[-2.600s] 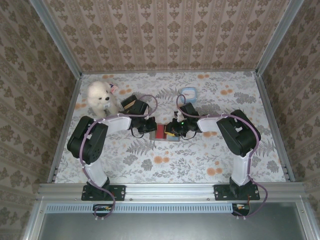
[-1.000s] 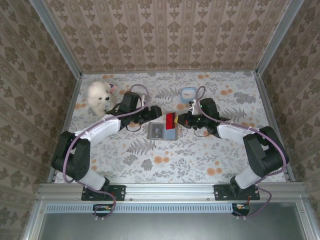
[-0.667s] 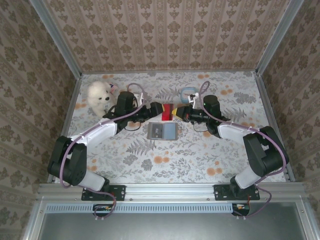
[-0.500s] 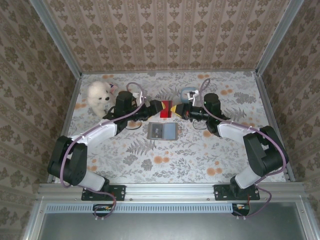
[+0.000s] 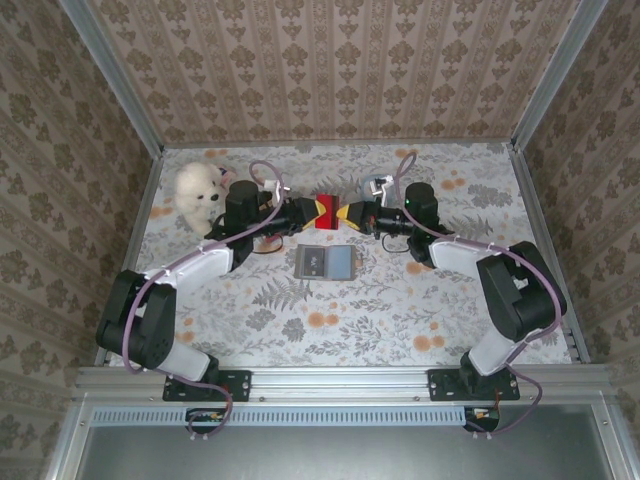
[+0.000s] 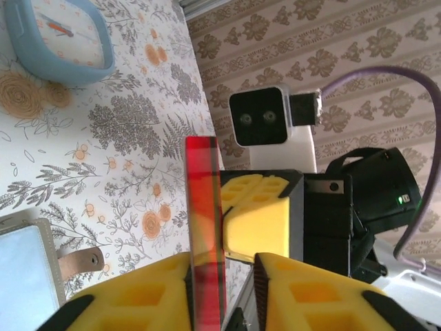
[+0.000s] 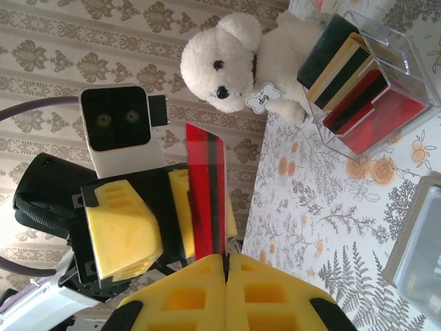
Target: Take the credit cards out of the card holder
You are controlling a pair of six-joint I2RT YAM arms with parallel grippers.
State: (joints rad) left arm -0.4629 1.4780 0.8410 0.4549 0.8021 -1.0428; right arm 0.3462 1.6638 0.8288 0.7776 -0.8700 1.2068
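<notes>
The red credit card (image 5: 325,212) hangs in the air between my two grippers, above the far middle of the table. My right gripper (image 7: 225,258) is shut on one edge of the red card (image 7: 207,193). My left gripper (image 6: 222,265) straddles the opposite edge of the card (image 6: 205,227); the card lies against one finger, with a gap to the other. In the overhead view the left gripper (image 5: 311,212) and right gripper (image 5: 346,214) face each other. The card holder (image 5: 325,262) lies spread flat on the table below, a light blue card (image 5: 340,263) in its right half.
A white plush dog (image 5: 200,190) sits at the far left. A clear case holding a black, tan and red striped block (image 7: 362,76) stands next to it. A blue clock (image 6: 58,34) lies at the far middle. Patterned walls enclose the table on three sides.
Both grippers have moved from the holder toward the far side and met. The right one brought the red card along. The left jaws have opened and are now closing around the card's free edge.
</notes>
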